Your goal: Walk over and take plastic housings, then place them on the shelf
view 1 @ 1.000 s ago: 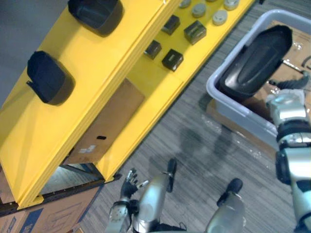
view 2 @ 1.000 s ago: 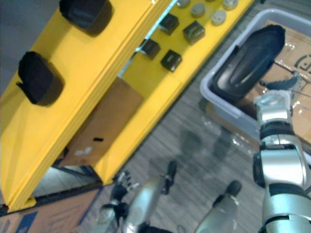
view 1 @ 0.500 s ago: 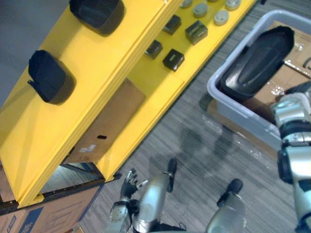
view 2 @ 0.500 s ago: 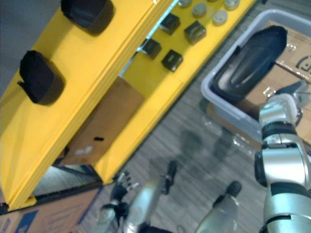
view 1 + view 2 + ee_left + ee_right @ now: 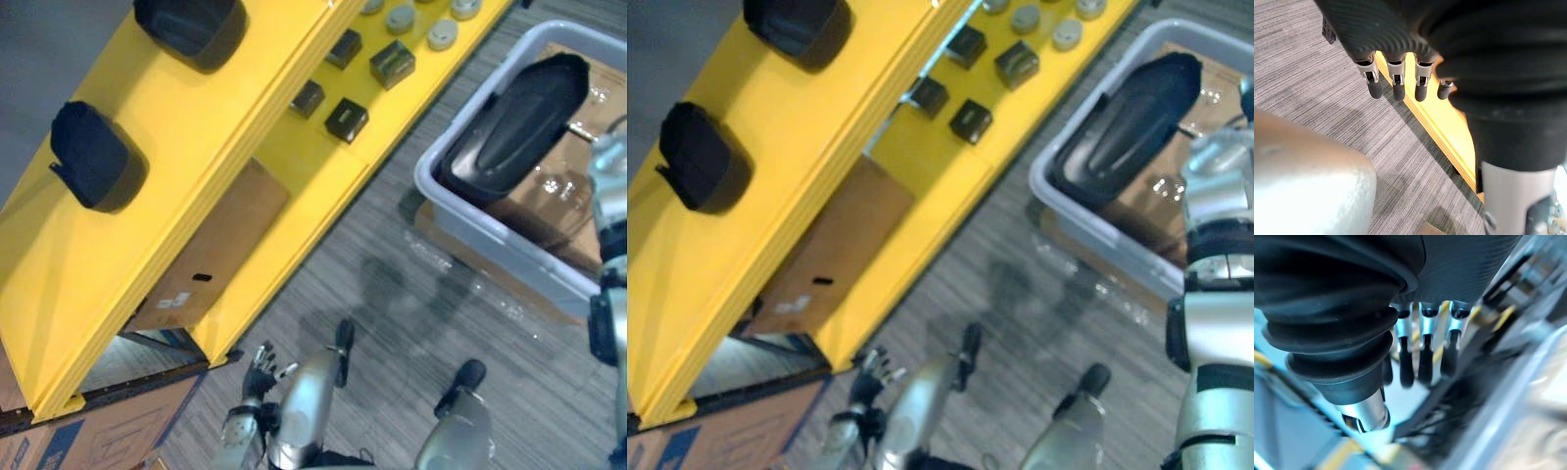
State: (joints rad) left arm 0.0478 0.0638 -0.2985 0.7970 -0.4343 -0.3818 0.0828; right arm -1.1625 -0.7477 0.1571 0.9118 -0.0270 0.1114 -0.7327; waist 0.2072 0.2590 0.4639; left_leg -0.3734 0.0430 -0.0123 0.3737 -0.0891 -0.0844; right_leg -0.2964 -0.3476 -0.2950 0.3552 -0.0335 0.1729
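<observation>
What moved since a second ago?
The right hand swung to the robot's right, away from the black housing in the grey bin, open and empty. The left hand, the housing and the yellow shelf stayed put.

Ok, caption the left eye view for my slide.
Two dark housings sit on the yellow shelf; a larger housing lies in the grey bin.
</observation>
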